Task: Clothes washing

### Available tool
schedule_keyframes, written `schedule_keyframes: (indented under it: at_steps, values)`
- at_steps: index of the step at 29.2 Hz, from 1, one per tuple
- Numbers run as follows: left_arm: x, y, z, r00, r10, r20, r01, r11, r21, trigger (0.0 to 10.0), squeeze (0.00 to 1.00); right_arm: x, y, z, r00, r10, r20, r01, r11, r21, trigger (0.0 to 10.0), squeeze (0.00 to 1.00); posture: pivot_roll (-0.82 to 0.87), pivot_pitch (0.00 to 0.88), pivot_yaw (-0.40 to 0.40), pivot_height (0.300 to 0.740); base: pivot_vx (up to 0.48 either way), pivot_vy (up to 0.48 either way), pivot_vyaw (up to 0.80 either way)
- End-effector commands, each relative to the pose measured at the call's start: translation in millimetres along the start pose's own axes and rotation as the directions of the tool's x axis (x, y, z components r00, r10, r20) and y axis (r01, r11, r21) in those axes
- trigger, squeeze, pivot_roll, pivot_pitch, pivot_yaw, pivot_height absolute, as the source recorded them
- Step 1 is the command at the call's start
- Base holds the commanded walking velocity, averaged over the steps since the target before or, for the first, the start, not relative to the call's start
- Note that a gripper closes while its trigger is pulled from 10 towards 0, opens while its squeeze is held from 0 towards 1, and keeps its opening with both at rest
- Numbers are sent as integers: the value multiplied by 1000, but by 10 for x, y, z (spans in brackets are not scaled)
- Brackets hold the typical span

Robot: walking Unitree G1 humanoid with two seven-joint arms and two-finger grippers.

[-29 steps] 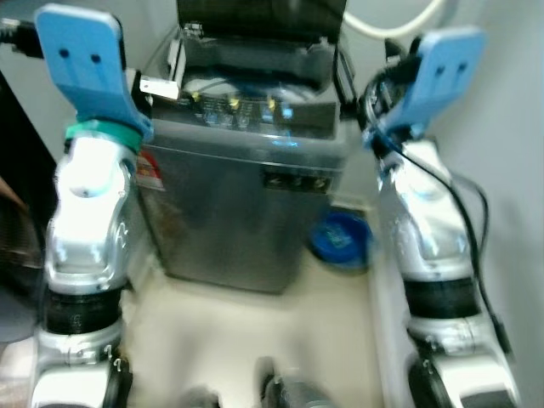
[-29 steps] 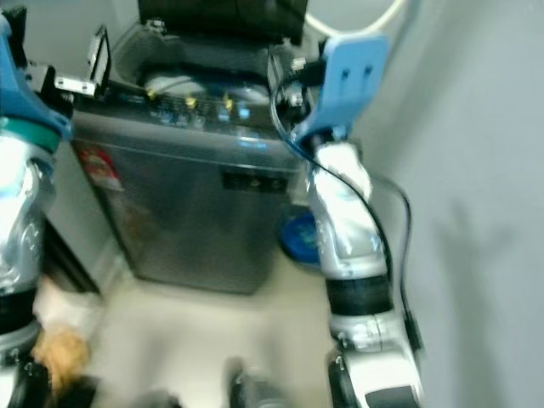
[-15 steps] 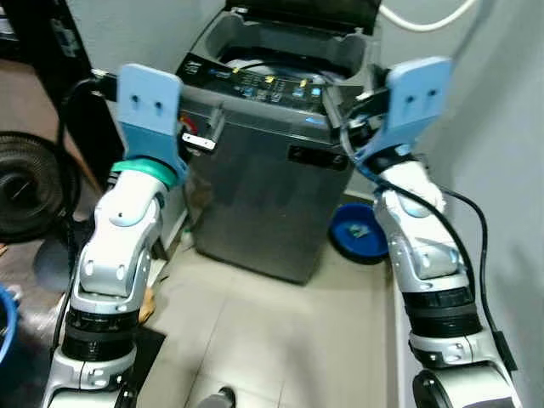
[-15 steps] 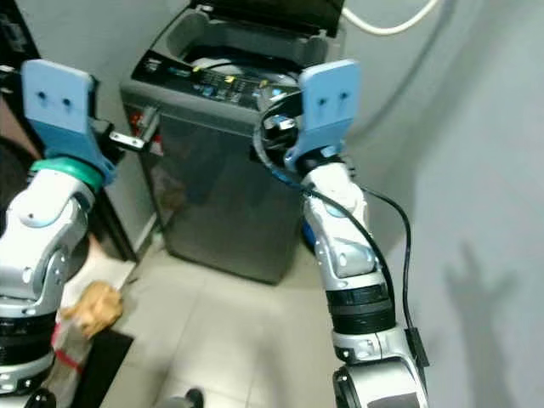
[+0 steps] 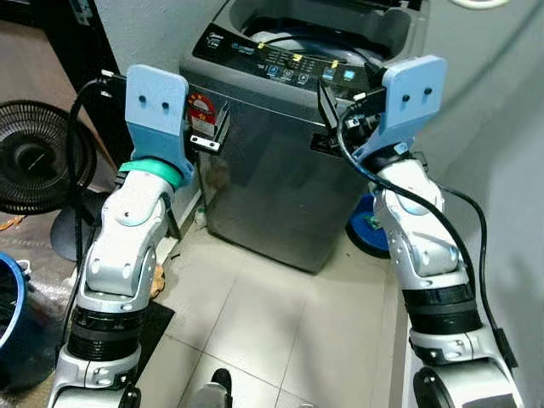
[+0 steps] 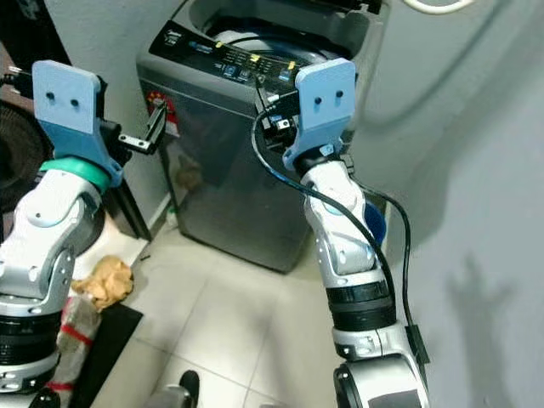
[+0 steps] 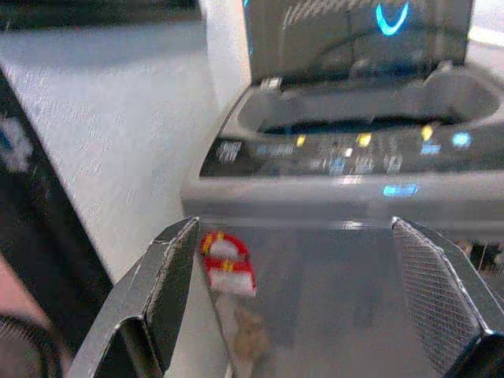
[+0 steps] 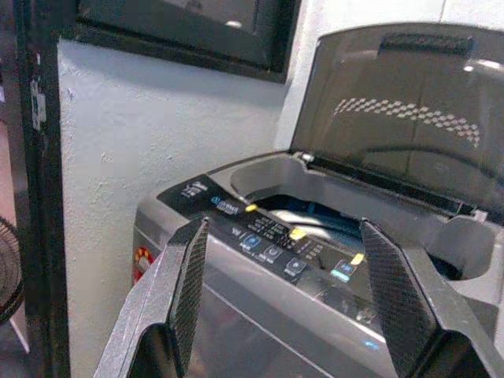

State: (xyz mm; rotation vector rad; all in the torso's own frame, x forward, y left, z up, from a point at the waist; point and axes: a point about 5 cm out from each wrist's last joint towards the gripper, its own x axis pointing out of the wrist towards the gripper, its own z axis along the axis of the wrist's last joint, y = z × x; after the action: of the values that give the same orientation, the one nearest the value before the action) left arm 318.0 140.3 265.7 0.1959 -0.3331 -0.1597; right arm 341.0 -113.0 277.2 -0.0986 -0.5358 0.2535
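Grey top-loading washing machine (image 5: 285, 161) ahead against wall, lid up, drum open. My left claw (image 7: 315, 299) and right claw (image 8: 287, 295) raised before it, both spread, empty. Machine rigid, heavy; lid light, hinged, so take front edge. Control panel buttons (image 8: 272, 240) need light press.

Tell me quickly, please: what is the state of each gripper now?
Left gripper: open, holding nothing, raised before the washing machine.
Right gripper: open, holding nothing.

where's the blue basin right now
In the left eye view the blue basin lies on the floor at the washer's right front corner, by the wall, partly hidden behind the right arm.
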Motion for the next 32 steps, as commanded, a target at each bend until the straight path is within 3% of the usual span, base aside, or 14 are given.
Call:
schedule_keyframes:
  at_steps: [1, 8, 32]
  values:
    - [-57, -30, -125, 998, -8, -62, 9, 1000, 18, 10000, 0, -68, -8, -119, 999, -16, -37, 16, 1000, 3, 10000, 0, 43, 51, 8, 740, 0, 0, 781]
    - [-100, -36, -193, 998, 6, -59, -2, 997, 75, 10000, 0, -152, 17, -235, 997, -18, -76, 19, 1000, 9, 10000, 0, 45, 54, 11, 740, 0, 0, 781]
    - [-90, -102, -199, 999, -3, -47, 7, 997, 78, 10000, 0, -153, 25, -249, 997, -3, -73, 4, 1000, 12, 10000, 0, 42, 54, 8, 740, 0, 0, 782]
